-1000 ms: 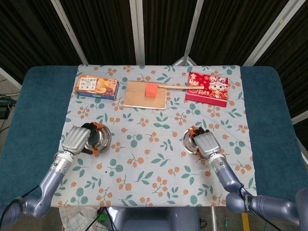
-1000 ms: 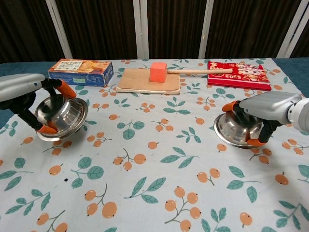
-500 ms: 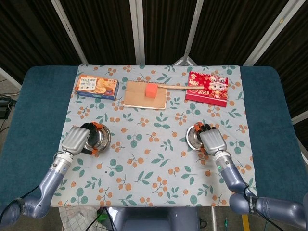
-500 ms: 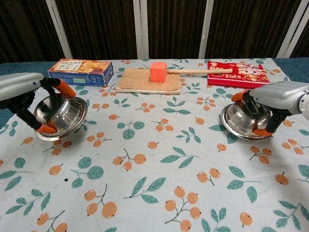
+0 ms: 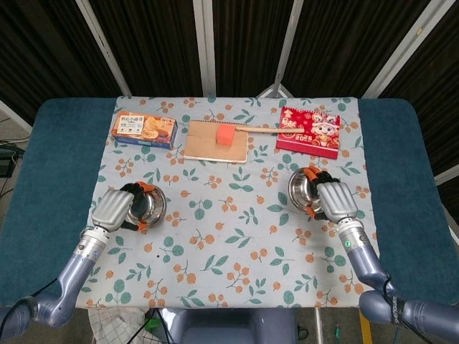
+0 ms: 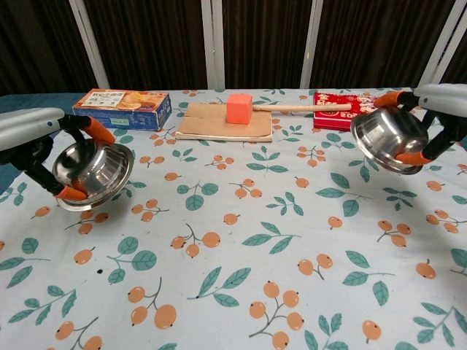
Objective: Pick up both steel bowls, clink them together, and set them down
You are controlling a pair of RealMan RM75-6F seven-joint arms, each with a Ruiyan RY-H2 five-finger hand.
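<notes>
Bowls both airborne: left hand (image 6: 33, 138) grips left steel bowl (image 6: 93, 175) around its outer sides, right hand (image 6: 438, 109) grips right steel bowl (image 6: 389, 138), tilted, well apart. Risk: outer-side hold slipping on clink; hard contact could twist bowl free.

Both steel bowls (image 6: 93, 172) (image 6: 387, 137) gleam, polished and mirror-smooth. The printed cloth (image 6: 233, 240) looks matt; the biscuit box (image 6: 122, 108) is glossy card; the handle (image 6: 300, 108) bare wood.
</notes>
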